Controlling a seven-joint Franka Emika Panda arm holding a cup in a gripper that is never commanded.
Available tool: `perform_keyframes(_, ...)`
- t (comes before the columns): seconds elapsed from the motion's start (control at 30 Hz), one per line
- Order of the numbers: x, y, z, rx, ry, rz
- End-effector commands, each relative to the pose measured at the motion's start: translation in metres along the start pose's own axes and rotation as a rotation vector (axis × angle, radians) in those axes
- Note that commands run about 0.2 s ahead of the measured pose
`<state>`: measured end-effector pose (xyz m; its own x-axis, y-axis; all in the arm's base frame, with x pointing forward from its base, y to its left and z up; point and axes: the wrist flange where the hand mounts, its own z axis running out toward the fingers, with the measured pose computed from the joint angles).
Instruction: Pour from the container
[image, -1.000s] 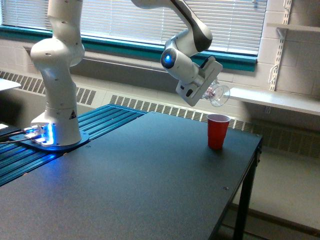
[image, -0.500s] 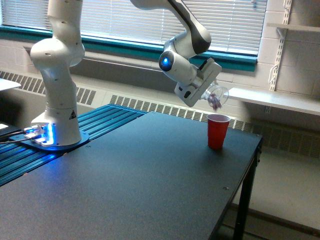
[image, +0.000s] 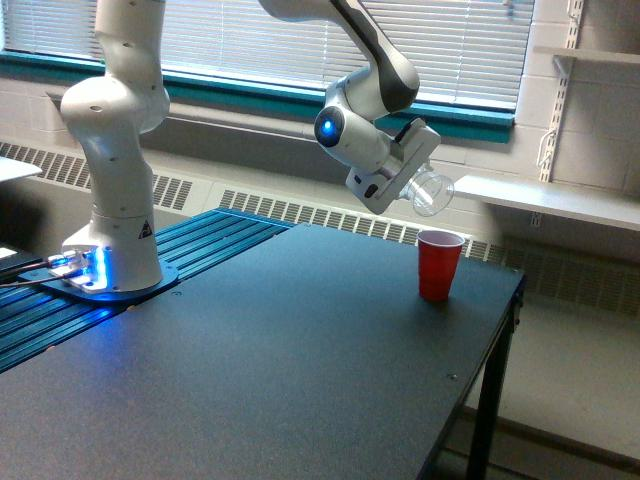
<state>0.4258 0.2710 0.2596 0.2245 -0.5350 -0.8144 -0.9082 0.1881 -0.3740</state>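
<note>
A small clear container (image: 431, 192) with rounded walls hangs tilted on its side in the air, mouth pointing toward the exterior view's right and slightly down. My gripper (image: 415, 180) is shut on it. The container looks see-through with nothing visible inside. Just below and slightly right of it, a red plastic cup (image: 439, 264) stands upright on the dark table (image: 280, 360) near its far right corner.
The arm's white base (image: 112, 150) stands on a blue ribbed plate (image: 190, 250) at the exterior view's left. The table's right edge (image: 490, 370) drops off close to the red cup. A window sill and white shelf (image: 540, 195) lie behind.
Half a second ago purplish contents were at the container's mouth above the red cup; now the container looks empty. The gripper has shifted slightly left and up.
</note>
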Motion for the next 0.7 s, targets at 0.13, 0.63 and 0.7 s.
perform_keyframes(0.13,0.000,-0.001,0.001,0.001,-0.005,0.017)
perform_keyframes(0.63,0.012,-0.021,-0.011,0.009,0.030,0.016)
perform_keyframes(0.7,0.015,-0.024,-0.013,0.008,0.038,0.016)
